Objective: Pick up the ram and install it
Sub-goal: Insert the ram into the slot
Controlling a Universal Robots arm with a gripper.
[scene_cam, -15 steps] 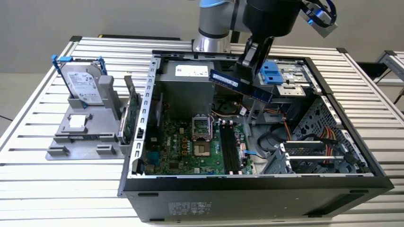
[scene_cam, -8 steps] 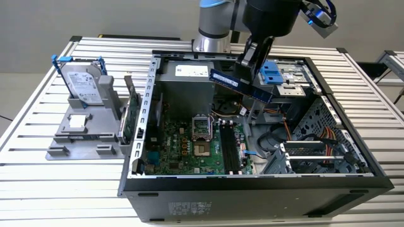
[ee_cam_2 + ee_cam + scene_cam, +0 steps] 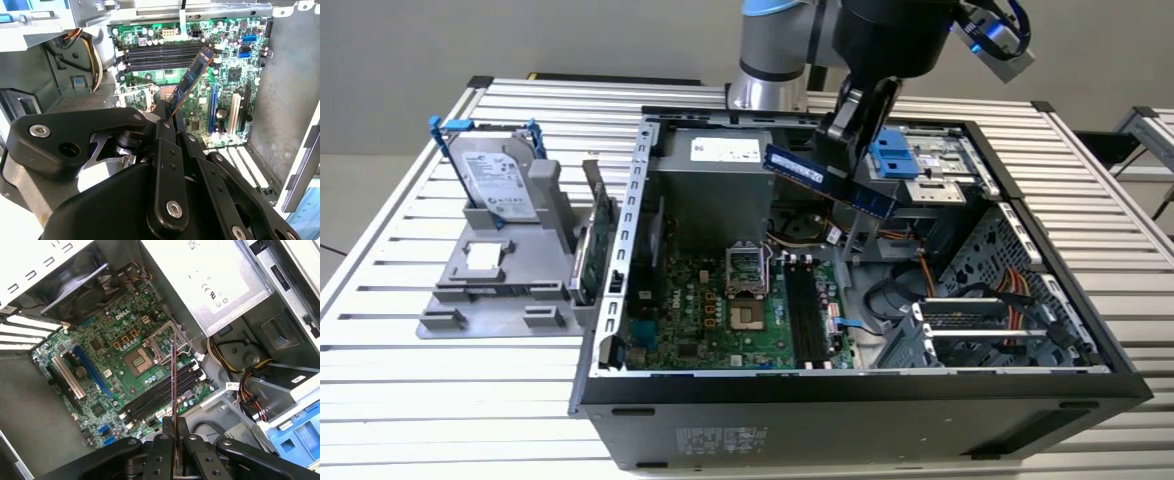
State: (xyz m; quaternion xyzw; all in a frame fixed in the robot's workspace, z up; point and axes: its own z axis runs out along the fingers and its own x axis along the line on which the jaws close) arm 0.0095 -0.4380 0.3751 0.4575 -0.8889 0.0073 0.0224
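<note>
The ram (image 3: pixel 834 180) hangs in the air above the open case (image 3: pixel 854 385), held near its middle by the fingers (image 3: pixel 843 140), which are closed tight on its two flat faces. In the exterior view the stick is tilted, its higher end toward the exterior view's left and its lower end toward the exterior view's right. In the first wrist view the ram (image 3: pixel 173 375) shows edge-on as a thin line running out from between the fingers (image 3: pixel 181 427). In the second wrist view its blue face (image 3: pixel 192 77) slants away from the black fingers (image 3: pixel 164 125).

Below it lies the green board (image 3: pixel 707 320), flat on the case floor. The ram is clear of the black slots (image 3: pixel 160 395). Its edge seems to run across them rather than along them, though the angle makes that hard to judge. Just beside the slots sits the socket (image 3: pixel 137 360), and the grey supply box (image 3: pixel 210 280) stands against the case wall beyond.

The arm (image 3: pixel 774 50) comes down from behind the case. On the exterior view's left, apart from the case, a grey stand (image 3: pixel 494 290) rests on the slatted desk (image 3: pixel 400 400). The stand holds a silver drive (image 3: pixel 494 175) with blue clips, leaning upright.
</note>
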